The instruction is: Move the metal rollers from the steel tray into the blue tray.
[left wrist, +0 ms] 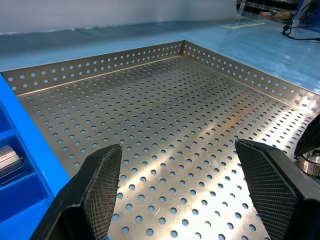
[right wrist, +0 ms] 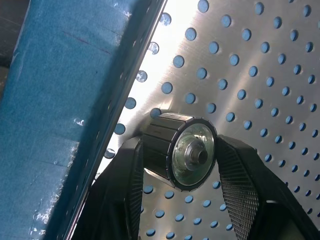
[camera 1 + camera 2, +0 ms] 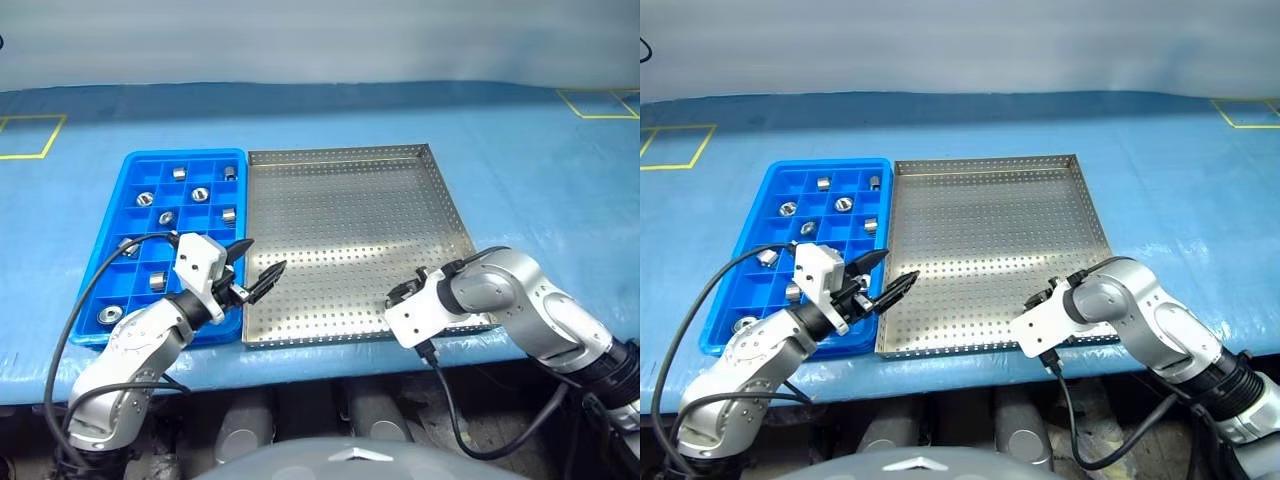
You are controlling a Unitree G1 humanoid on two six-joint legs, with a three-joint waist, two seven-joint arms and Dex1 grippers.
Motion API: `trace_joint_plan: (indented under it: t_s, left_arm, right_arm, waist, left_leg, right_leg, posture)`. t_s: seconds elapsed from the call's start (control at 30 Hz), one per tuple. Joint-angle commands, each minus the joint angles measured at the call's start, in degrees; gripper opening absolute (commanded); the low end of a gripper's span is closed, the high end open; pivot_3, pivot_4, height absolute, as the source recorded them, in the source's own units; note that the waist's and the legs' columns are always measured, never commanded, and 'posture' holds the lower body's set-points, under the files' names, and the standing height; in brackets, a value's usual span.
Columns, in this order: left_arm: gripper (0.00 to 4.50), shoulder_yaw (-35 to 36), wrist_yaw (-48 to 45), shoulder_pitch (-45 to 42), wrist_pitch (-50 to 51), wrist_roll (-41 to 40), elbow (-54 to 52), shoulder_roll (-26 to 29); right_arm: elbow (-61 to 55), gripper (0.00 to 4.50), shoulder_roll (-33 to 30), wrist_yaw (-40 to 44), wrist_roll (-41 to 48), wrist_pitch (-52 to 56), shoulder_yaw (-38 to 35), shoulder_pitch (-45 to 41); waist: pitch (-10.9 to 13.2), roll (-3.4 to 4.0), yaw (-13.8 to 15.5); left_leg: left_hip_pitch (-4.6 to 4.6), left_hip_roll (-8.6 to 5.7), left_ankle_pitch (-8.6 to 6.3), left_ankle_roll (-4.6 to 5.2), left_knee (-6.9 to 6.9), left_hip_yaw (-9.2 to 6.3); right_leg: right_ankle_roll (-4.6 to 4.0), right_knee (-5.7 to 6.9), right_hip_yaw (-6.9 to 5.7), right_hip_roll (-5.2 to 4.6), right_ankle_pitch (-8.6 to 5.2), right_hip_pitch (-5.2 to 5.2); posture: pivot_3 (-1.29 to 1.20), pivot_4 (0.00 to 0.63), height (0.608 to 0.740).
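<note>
Blue-covered table: right pincer [image 2: 182, 165], its tips cut off, clamps a metal roller [image 2: 181, 150]; left pincer [image 1: 185, 190] gapes.

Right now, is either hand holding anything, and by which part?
The right hand grips a metal roller by its ends, low over the steel tray. The left hand is open, holding nothing.

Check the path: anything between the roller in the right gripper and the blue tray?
Nothing on the steel tray floor blocks it. The right gripper is shut on the roller at the near right rim. The open left gripper hangs over the shared edge with the blue tray, partly on the route.
</note>
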Motion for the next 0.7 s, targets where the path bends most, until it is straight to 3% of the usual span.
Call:
trace_joint_plan:
  t_s: [0.03,0.17,0.37,0.43,0.53,0.7]
  left_arm:
    - [3.95,0.59,0.13,-0.06,-1.15,0.57,-1.80,0.08]
    - [3.95,1.72,1.03,-0.03,-2.01,-0.28,-2.08,-1.38]
    - [3.95,10.08,5.21,-0.04,-3.30,-2.93,-4.27,-3.96]
    - [3.95,13.72,6.16,0.10,-3.43,-3.86,-5.18,-3.78]
    - [3.95,18.58,6.40,1.05,-3.39,-6.23,-6.83,-2.91]
    - [3.95,28.62,5.44,5.94,-4.31,-9.39,-8.97,-0.66]
  right_arm:
    - [-0.48,1.83,1.30,-0.43,-0.75,0.73,-0.21,0.04]
    - [-1.07,1.83,10.57,-9.42,-2.55,6.55,-2.17,-0.30]
    - [-2.20,1.83,41.10,-29.10,6.16,21.31,-8.82,0.24]
    - [-2.25,1.83,48.38,-32.10,9.63,24.13,-9.68,0.50]
    - [-2.74,1.83,51.65,-31.73,13.17,27.81,-7.84,0.18]
    - [2.24,1.83,50.94,-30.51,16.95,30.35,-4.28,-2.34]
  waist:
    - [0.00,0.00,-0.01]
    - [-0.02,-0.04,-0.25]
    - [-0.01,-0.05,-0.07]
    - [-0.02,-0.05,0.23]
    - [-0.03,-0.07,1.12]
    - [-0.05,-0.10,1.57]
  left_leg:
    - [0.00,0.00,0.00,0.00,0.02,0.00]
    - [0.00,0.02,0.00,0.00,0.11,0.01]
    - [-0.03,0.12,0.15,-0.26,0.07,-0.07]
    - [-0.03,0.15,0.20,-0.33,0.07,-0.16]
    - [-0.04,0.08,0.20,-0.32,0.07,-0.21]
    - [-0.04,-0.01,0.12,-0.20,0.07,-0.14]
  right_leg:
    - [0.00,0.01,0.00,0.00,0.00,0.01]
    - [0.04,0.04,0.01,0.02,0.04,0.03]
    - [0.14,0.18,0.03,0.14,0.37,-0.10]
    - [0.10,0.19,-0.04,0.17,0.41,-0.09]
    - [0.09,0.15,-0.09,0.09,0.41,-0.05]
    - [-0.01,0.01,-0.10,-0.02,0.35,-0.05]
  posture:
    - [-0.13,0.150,0.740]
    - [-0.11,0.150,0.740]
    - [-0.07,0.150,0.740]
    - [-0.05,0.150,0.740]
    - [-0.03,0.150,0.740]
    - [0.02,0.150,0.740]
